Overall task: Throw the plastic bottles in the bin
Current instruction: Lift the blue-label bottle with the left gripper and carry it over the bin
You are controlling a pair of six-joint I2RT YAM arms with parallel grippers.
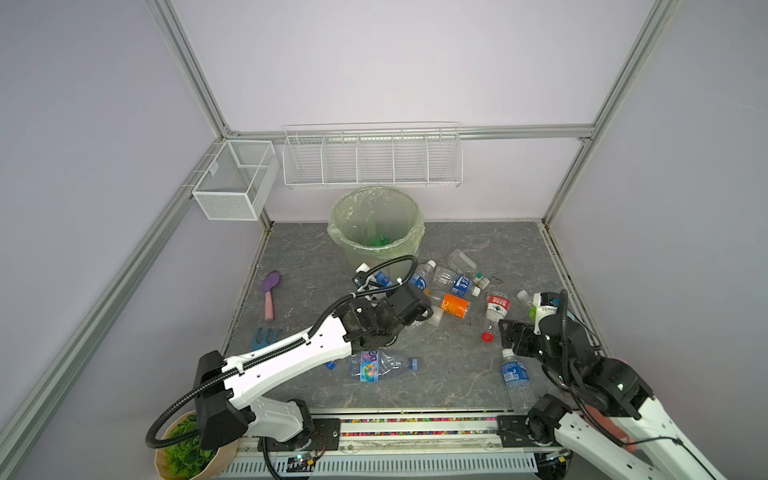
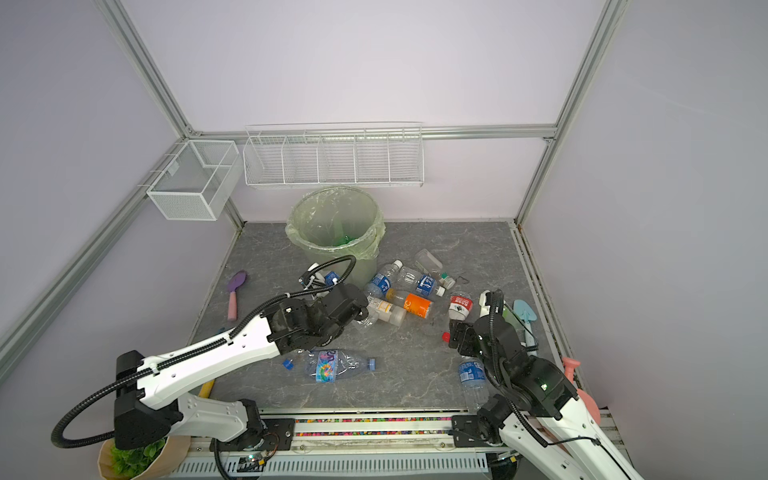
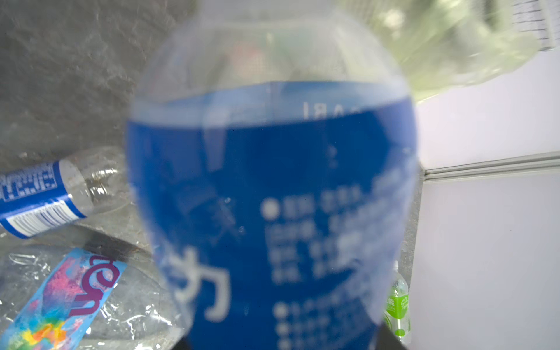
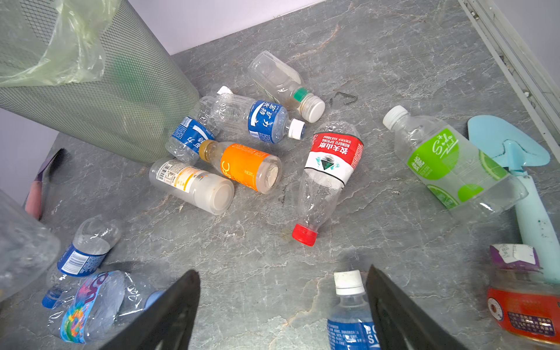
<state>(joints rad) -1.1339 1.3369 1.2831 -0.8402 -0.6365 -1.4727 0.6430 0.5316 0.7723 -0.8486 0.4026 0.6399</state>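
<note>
Clear glossy plastic bottles (image 4: 328, 169); translucent plastic bin (image 4: 121, 106); matt stone-look tabletop (image 4: 378, 75).

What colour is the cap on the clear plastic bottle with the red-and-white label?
Red. The cap shows best in the right wrist view.

A clear plastic bottle with a blue label (image 3: 272, 197) is filling the left wrist view, blurring badly, and the left gripper (image 1: 424, 312) is clamping it; in both top views its jaws are hiding under the black wrist (image 1: 374, 324). Near the worktop's (image 1: 415, 399) front right corner, the right arm (image 2: 519, 374) is covering part of another blue-labelled clear bottle (image 2: 469, 374).
</note>
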